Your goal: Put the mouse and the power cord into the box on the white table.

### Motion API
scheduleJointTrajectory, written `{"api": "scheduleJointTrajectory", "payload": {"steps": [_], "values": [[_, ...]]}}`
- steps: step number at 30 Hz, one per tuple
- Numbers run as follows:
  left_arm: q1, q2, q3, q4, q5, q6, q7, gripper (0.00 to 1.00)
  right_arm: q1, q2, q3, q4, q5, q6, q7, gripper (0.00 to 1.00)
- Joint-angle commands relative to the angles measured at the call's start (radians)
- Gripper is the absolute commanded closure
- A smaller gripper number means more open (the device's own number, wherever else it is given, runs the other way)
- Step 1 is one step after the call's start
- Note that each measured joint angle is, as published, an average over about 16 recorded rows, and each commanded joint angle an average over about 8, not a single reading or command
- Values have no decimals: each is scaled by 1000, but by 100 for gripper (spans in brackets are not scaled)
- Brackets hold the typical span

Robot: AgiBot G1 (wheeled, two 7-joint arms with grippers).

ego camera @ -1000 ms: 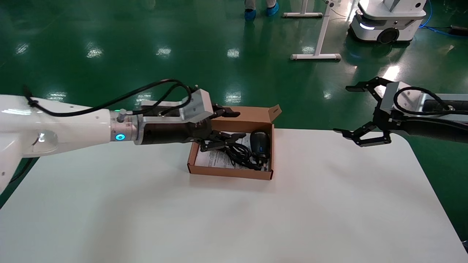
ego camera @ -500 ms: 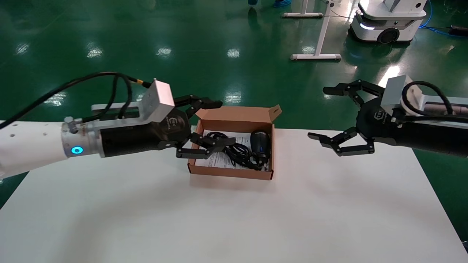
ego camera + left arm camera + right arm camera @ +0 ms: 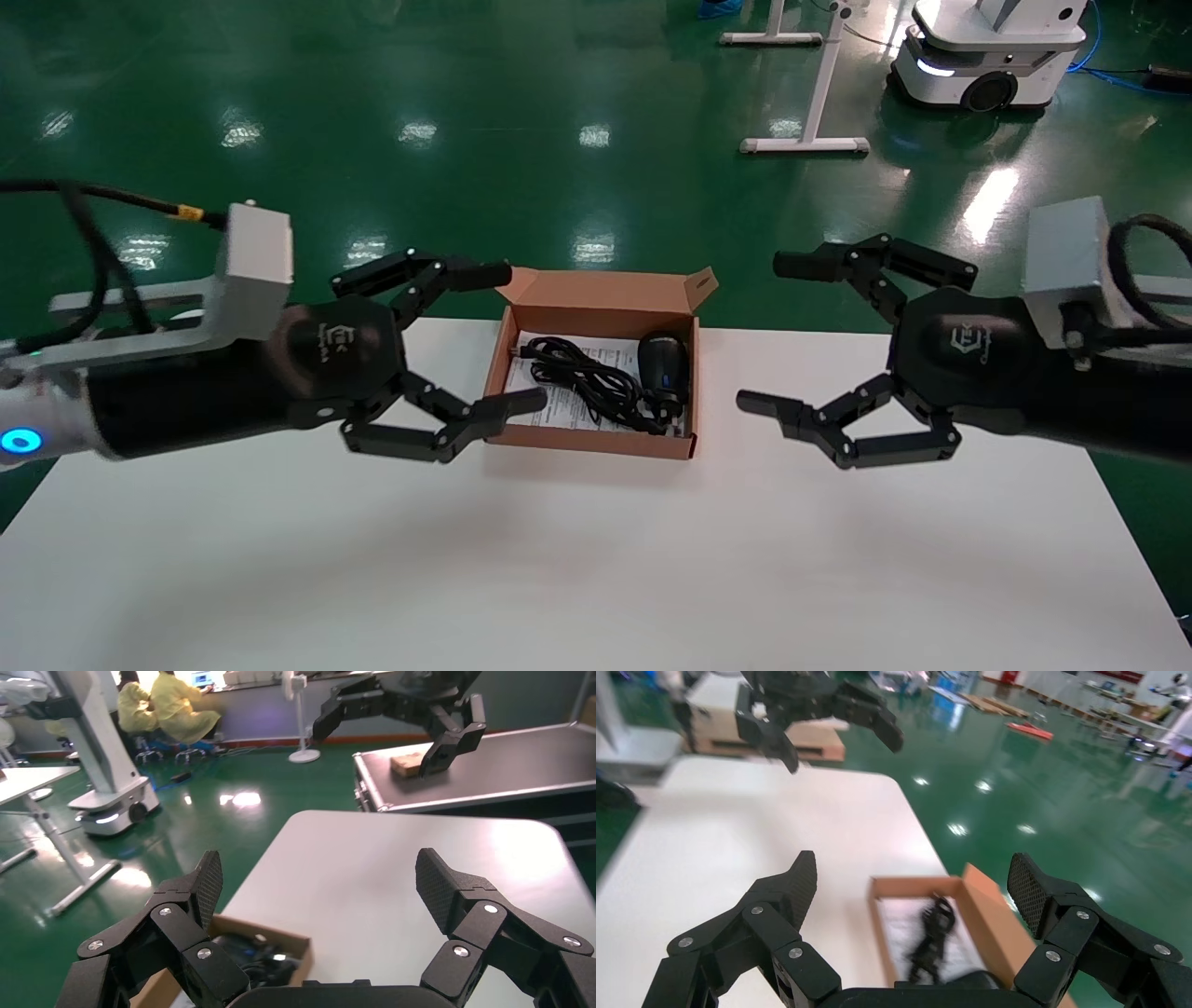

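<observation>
The brown cardboard box (image 3: pixel 589 438) stands open on the white table (image 3: pixel 596 559), its lid tilted up at the back. Inside, the coiled black power cord (image 3: pixel 582 377) lies on a printed sheet, and the black mouse (image 3: pixel 663 363) sits beside it toward the right. My left gripper (image 3: pixel 510 337) hovers open at the box's left side, holding nothing. Right of the box, my right gripper (image 3: pixel 773 334) hangs open and empty above the table. The left wrist view shows its gripper (image 3: pixel 320 881) above the box (image 3: pixel 267 925). The right wrist view shows its gripper (image 3: pixel 912 878) to the right of the box (image 3: pixel 916 884) and cord (image 3: pixel 933 931).
A white mobile robot (image 3: pixel 987 47) and a white stand (image 3: pixel 810 93) are on the green floor beyond the table's far edge. The table's right corner is rounded. A metal case (image 3: pixel 478 776) lies off the table's far end in the left wrist view.
My left gripper has drawn back leftward out of the box, open. The right gripper has moved in toward the box's right side. Cord and mouse have stayed in the box.
</observation>
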Motion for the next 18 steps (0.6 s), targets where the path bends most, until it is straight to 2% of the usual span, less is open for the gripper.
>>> {"api": "scheduleJointTrajectory", "payload": {"steps": [1,11,18], "values": [[22,-25,-18,-37,-22,13,-24,0,-26,9,19,41,17,-7,37,0],[130,-146,-104,-218,-129,77,-143,0,-152,51,115,244,102,-44,217,0],[176,-197,-141,-295,-176,105,-186,0,-197,63,146,321,130,-54,274,0]]}}
